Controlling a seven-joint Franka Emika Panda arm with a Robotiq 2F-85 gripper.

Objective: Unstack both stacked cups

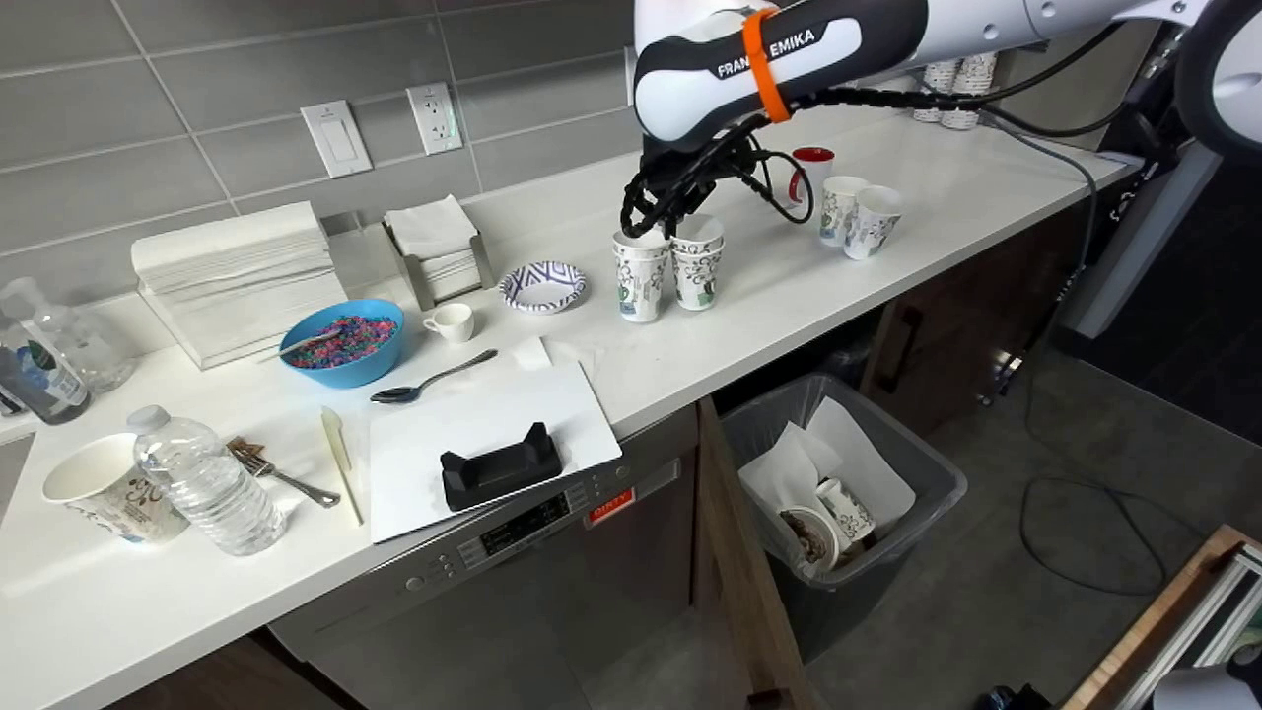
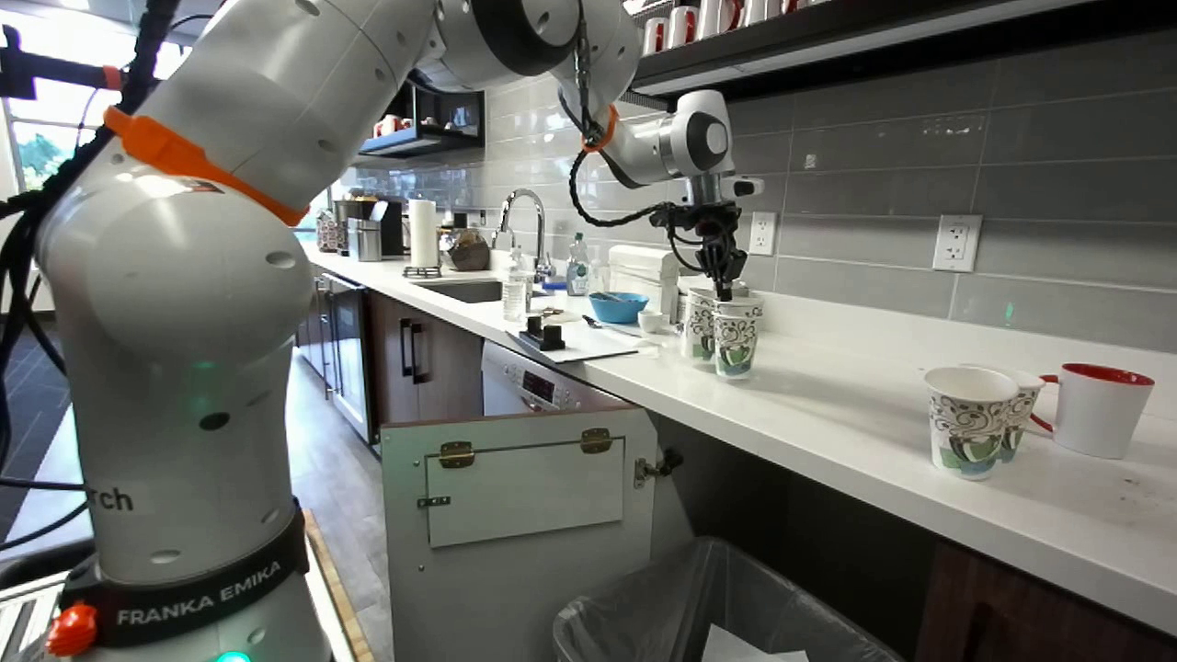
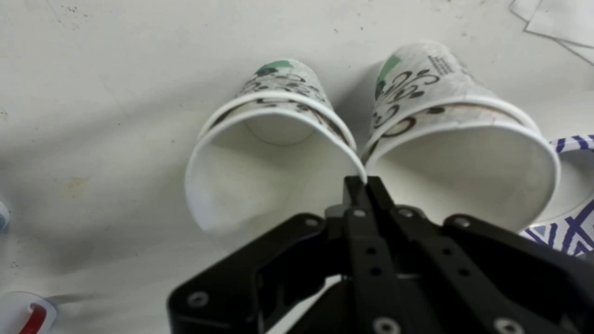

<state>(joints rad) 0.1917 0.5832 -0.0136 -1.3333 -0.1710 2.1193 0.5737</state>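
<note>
In the wrist view, the centre-left stack [image 3: 274, 167] and right-hand stack [image 3: 459, 157] stand nested, both separations undone. The pincer [image 3: 367, 183] is closed, apparently on the centre-left stack's rim.

On the counter [image 1: 769, 288]: two pairs of nested patterned paper cups [image 1: 641, 288], three single paper cups [image 1: 873, 227]; toward the back edge, one red-lined mug [image 2: 1108, 414], one blue bowl [image 1: 361, 375], one blue-patterned bowl [image 1: 542, 294]; toward the front edge, one water bottle [image 1: 212, 488].
</note>
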